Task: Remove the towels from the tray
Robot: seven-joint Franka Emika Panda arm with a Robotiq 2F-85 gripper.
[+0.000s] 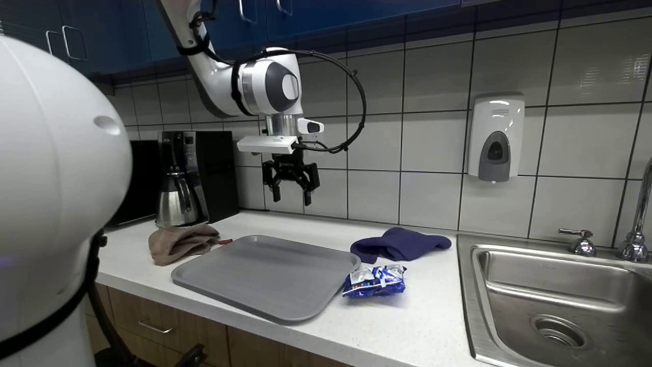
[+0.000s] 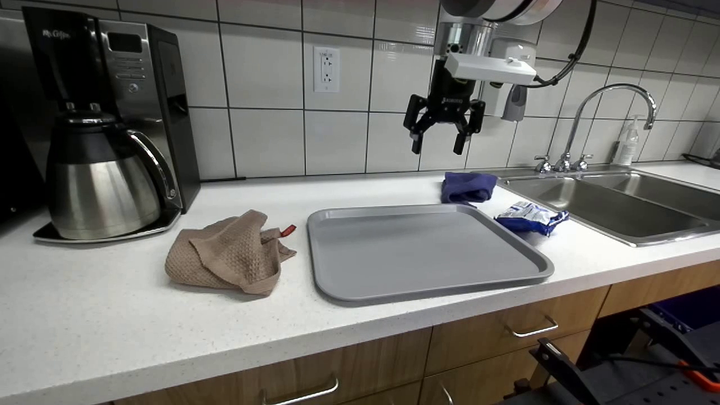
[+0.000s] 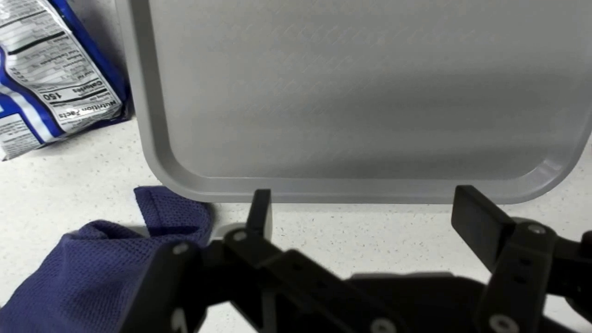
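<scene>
The grey tray (image 1: 275, 278) lies on the counter with nothing on it; it also shows in an exterior view (image 2: 422, 250) and in the wrist view (image 3: 333, 92). A brown towel (image 1: 178, 244) is crumpled on the counter beside the tray, on the coffee maker's side (image 2: 225, 256); it is out of the wrist view. A dark blue towel (image 1: 402, 244) lies bunched by the tray's back corner (image 2: 468, 187); in the wrist view (image 3: 97, 273) its tip meets the tray's edge. My gripper (image 1: 292, 201) is open and empty, high above the tray's back edge (image 2: 438, 149) (image 3: 363, 199).
A blue snack bag (image 1: 375, 282) sits against the tray's sink-side edge. The steel sink (image 1: 468, 300) is beyond it. A coffee maker (image 2: 152, 112) with a steel carafe (image 2: 104, 185) stands past the brown towel. The tiled wall (image 1: 377, 188) is close behind the gripper.
</scene>
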